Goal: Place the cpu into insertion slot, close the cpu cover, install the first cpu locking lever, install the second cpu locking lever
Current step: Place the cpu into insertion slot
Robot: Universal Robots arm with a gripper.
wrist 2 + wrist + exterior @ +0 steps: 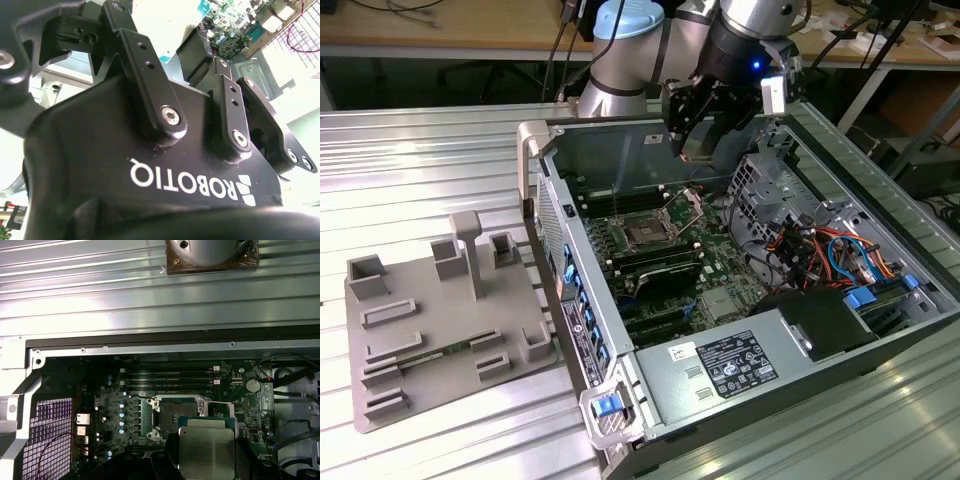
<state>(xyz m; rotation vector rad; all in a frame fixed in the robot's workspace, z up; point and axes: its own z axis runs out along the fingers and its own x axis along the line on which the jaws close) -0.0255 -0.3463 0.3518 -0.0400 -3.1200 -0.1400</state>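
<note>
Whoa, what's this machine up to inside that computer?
A robot arm's end effector hangs above an open computer case, gripping the cpu, a small silver chip. The insertion slot below it looks empty, so the chip is not yet seated.

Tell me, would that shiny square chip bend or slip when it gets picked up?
The chip looks flat with a metal top, so probably stiff, not bendy. It is thin, so likely light. Its smooth top may be slippery; the jaws seem to pinch its edges.
</note>
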